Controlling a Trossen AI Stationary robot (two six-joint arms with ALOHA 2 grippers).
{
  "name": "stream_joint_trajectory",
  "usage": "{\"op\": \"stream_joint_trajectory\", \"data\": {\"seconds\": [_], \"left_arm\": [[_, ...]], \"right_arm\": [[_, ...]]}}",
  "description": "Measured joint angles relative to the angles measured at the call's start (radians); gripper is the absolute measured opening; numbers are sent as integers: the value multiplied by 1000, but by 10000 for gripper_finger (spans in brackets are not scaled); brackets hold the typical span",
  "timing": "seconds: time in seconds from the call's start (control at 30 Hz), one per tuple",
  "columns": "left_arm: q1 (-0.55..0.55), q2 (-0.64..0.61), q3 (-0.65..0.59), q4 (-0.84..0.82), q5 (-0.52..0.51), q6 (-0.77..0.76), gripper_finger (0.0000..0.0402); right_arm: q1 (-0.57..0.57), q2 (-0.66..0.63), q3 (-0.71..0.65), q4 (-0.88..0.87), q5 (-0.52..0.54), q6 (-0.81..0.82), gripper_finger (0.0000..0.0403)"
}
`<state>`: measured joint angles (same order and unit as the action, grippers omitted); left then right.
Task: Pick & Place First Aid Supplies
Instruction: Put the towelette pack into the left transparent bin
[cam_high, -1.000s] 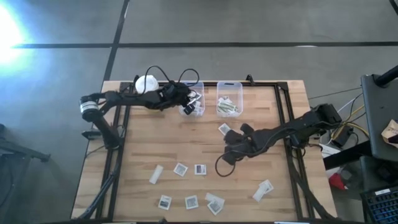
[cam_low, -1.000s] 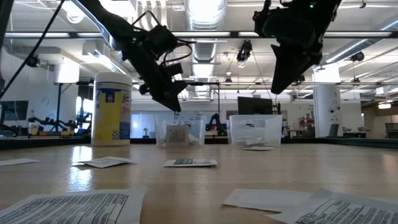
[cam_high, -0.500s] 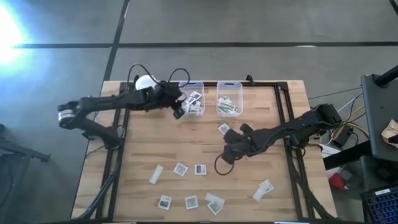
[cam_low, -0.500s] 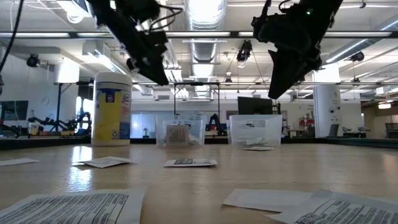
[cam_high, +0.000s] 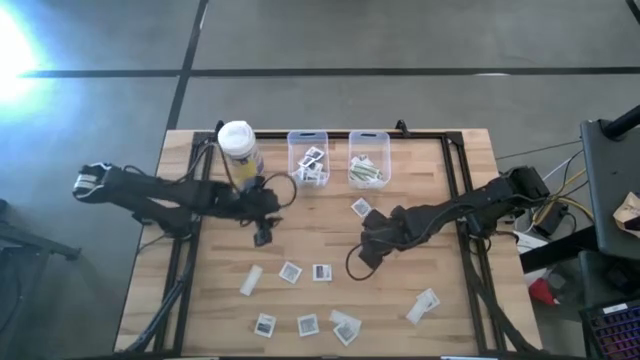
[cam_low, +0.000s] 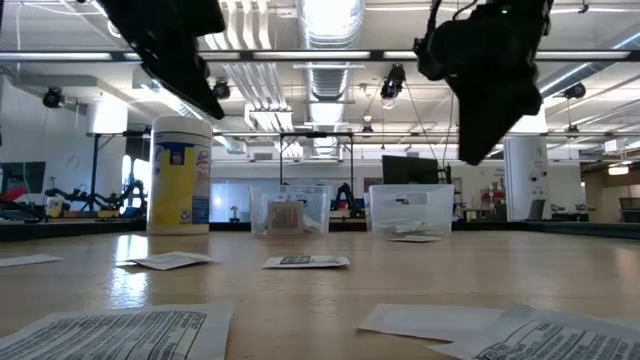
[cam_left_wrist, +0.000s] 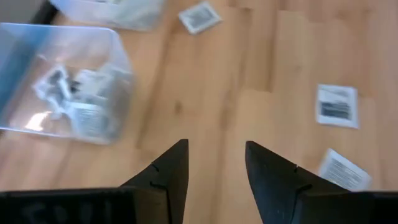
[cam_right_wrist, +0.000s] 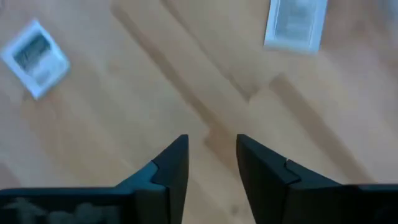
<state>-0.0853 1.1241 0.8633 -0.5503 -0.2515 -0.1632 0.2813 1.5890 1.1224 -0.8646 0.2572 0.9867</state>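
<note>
The first aid supplies are small flat white packets lying on the wooden table (cam_high: 440, 180). One packet (cam_high: 361, 207) lies near the bins, and several lie toward the near edge, among them a narrow strip (cam_high: 251, 280) and two squares (cam_high: 290, 272) (cam_high: 321, 271). More packets sit in the two clear bins (cam_high: 308, 158) (cam_high: 368, 158). My left gripper (cam_high: 262, 236) (cam_left_wrist: 214, 146) hovers open and empty over bare wood, left of and nearer than the left bin (cam_left_wrist: 62, 87). My right gripper (cam_high: 366, 250) (cam_right_wrist: 211, 146) hangs open and empty above the table's middle, pointing steeply down.
A yellow container with a white lid (cam_high: 238, 145) stands at the far left, beside the bins. More packets lie at the near edge (cam_high: 307, 323) and near right (cam_high: 423, 305). A black frame (cam_high: 455, 190) runs along the table's sides. Bare wood lies between the two grippers.
My left gripper has drawn back from over the left bin toward the table's left and near side, rising a little, and it has turned as it went. My right gripper has stayed in place above the table's middle, turning slightly at the wrist.
</note>
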Motion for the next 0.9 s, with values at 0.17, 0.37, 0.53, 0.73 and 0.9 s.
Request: {"op": "stream_joint_trajectory", "data": {"seconds": [0.17, 0.37, 0.53, 0.73, 0.9], "left_arm": [[-105, -32, -58, -1, -9, -77, 151], [-213, -41, -123, -1, -10, -188, 151], [-286, -41, -161, -8, -10, -273, 151], [-353, -41, -168, -8, -10, -318, 151], [-391, -41, -169, -13, -10, -321, 151]], "right_arm": [[0, 0, -9, -21, -73, 32, 145], [-26, 0, -29, -19, 83, 26, 142], [-81, 0, -31, 25, 109, -3, 144], [-137, 0, -44, 200, 115, -117, 151], [-175, 39, -53, 254, 174, -142, 151]]}}
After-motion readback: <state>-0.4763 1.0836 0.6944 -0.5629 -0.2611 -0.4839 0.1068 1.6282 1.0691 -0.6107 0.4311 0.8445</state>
